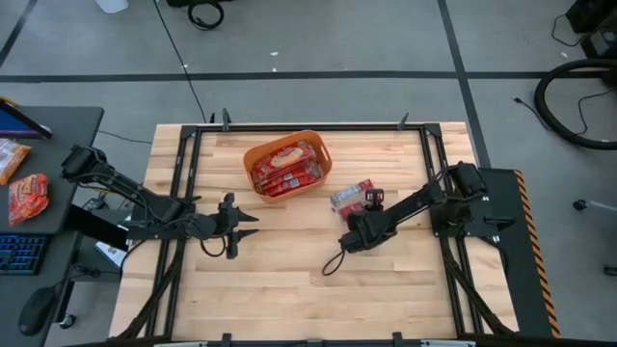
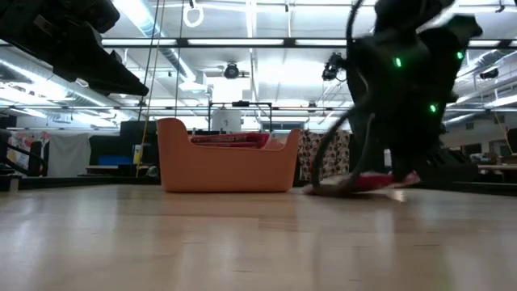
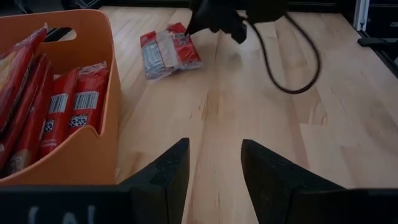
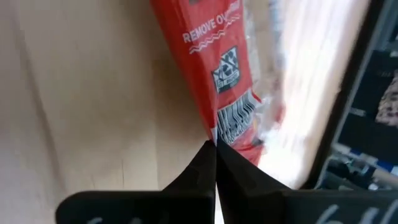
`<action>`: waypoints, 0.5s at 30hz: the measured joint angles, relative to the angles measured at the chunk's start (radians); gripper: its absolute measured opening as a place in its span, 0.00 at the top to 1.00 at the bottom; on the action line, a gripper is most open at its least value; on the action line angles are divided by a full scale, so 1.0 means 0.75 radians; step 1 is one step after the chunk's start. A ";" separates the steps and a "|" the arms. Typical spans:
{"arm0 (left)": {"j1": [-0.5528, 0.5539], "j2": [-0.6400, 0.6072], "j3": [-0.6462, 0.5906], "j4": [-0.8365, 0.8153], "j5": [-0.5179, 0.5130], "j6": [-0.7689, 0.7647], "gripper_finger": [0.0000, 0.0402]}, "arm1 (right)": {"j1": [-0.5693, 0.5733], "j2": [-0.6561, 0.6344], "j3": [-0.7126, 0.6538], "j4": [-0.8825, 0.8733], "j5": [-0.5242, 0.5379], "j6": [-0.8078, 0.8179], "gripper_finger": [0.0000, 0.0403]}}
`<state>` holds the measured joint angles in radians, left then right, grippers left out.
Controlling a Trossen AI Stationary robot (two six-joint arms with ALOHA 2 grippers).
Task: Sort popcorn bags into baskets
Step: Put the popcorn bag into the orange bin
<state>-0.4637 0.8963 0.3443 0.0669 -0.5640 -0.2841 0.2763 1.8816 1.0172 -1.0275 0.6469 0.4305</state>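
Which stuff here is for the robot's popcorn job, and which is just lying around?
For the job:
- orange basket, with popcorn bags inside
- popcorn bag on the table, pinched by the right gripper
- left gripper, open, waiting

Just lying about:
- two snack packs on the side desk
- loose black cable

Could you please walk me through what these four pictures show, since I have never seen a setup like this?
It is a robot with two dark arms at a wooden table, each ending in a two-finger tool. One picture looks down from above, one looks level across the tabletop, and two come from cameras on the wrists. An orange basket already holds several red popcorn bags. One more bag lies on the table beside it. The right tool has shut on the edge of that bag. The left tool is open and empty, waiting near the basket.
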 joint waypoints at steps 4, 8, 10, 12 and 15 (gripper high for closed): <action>0.000 0.000 0.000 0.000 0.000 0.002 0.63 | 0.023 -0.001 0.125 -0.077 0.050 -0.016 0.99; 0.000 0.000 0.000 0.000 0.000 -0.001 0.63 | 0.030 -0.001 0.265 -0.145 0.078 -0.035 0.99; 0.000 0.000 0.000 0.000 0.000 -0.001 0.63 | 0.030 -0.001 0.342 -0.164 0.067 -0.069 0.99; 0.000 0.000 0.000 0.000 0.000 -0.001 0.63 | 0.029 -0.001 0.422 -0.164 0.057 -0.119 0.99; 0.000 0.000 0.000 0.000 0.000 -0.001 0.63 | 0.030 -0.001 0.544 -0.164 0.058 -0.174 0.99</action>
<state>-0.4640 0.8964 0.3446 0.0672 -0.5640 -0.2848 0.2989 1.8809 1.4253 -1.1505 0.6905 0.2998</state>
